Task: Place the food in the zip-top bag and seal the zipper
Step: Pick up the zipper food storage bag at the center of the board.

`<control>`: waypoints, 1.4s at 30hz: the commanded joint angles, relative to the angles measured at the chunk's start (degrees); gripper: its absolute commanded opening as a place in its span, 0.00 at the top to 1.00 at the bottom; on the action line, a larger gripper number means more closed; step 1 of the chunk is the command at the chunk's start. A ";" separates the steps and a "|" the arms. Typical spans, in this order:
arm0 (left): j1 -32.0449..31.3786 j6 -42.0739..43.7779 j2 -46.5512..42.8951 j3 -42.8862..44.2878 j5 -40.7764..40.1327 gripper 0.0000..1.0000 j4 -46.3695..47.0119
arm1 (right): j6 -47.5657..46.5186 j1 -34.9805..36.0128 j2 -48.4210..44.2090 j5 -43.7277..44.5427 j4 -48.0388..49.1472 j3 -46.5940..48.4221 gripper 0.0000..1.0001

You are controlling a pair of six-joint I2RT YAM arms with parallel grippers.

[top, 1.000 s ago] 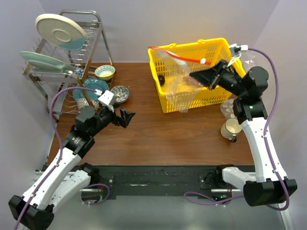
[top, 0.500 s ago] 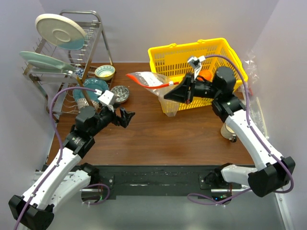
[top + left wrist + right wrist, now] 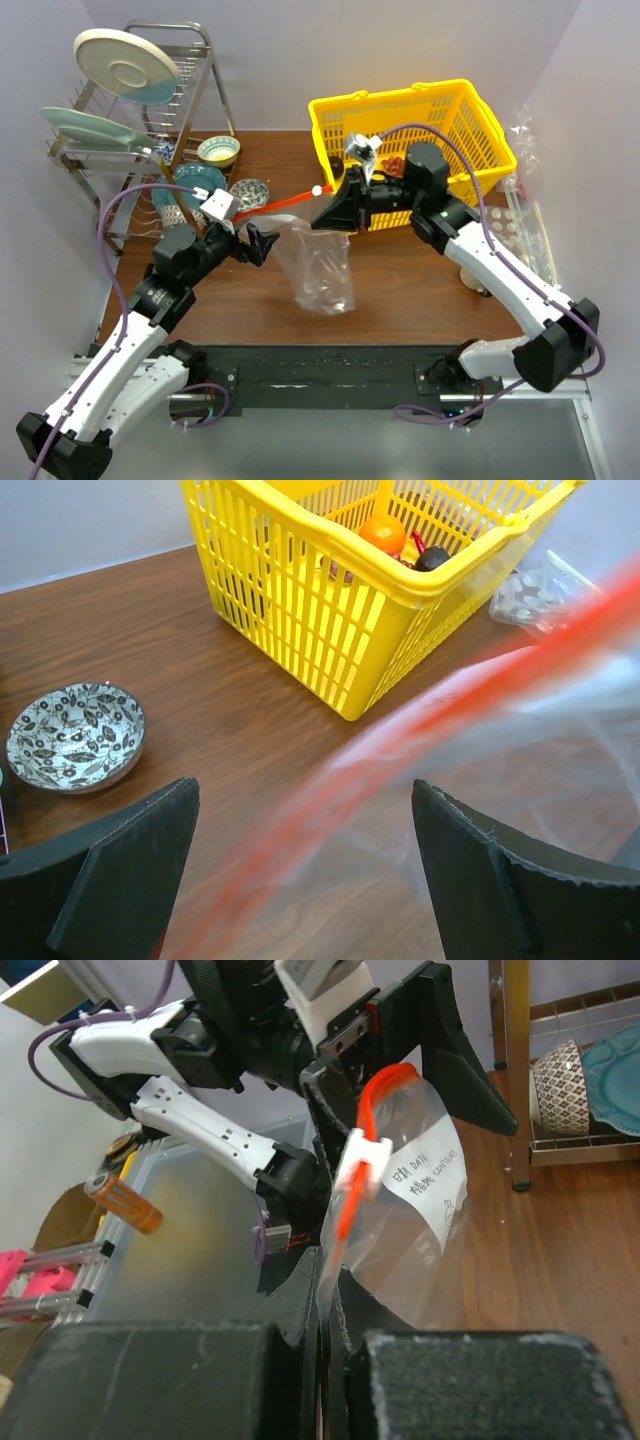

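Top external, one zip-top bag [image 3: 318, 268], one yellow basket [image 3: 482, 122], three plates [image 3: 125, 65]

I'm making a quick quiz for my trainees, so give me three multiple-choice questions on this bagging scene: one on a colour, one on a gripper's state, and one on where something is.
1. The zipper of the zip-top bag is:
A. blue
B. red-orange
C. green

2. The jaws of the left gripper are:
A. open
B. shut on the zip-top bag
C. shut on the zipper

3. The orange lies:
A. in the left gripper
B. in the zip-top bag
C. in the yellow basket

Answers:
1. B, because the strip along the bag's mouth shows red-orange in every view.
2. A, because the left wrist view shows them standing wide apart.
3. C, because the left wrist view shows it inside the basket's walls.
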 commanded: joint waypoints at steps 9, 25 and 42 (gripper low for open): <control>0.38 -0.48 -2.89 0.91 -4.86 0.07 2.30 | 9.66 4.67 3.06 33.71 8.73 0.34 1.00; 0.38 -0.57 -0.96 0.90 -4.51 0.06 2.66 | 16.26 6.78 -6.26 48.04 20.43 -28.65 1.00; 0.38 -22.71 3.61 3.72 -9.25 0.05 0.02 | 6.78 6.87 -14.97 50.33 16.74 -39.39 1.00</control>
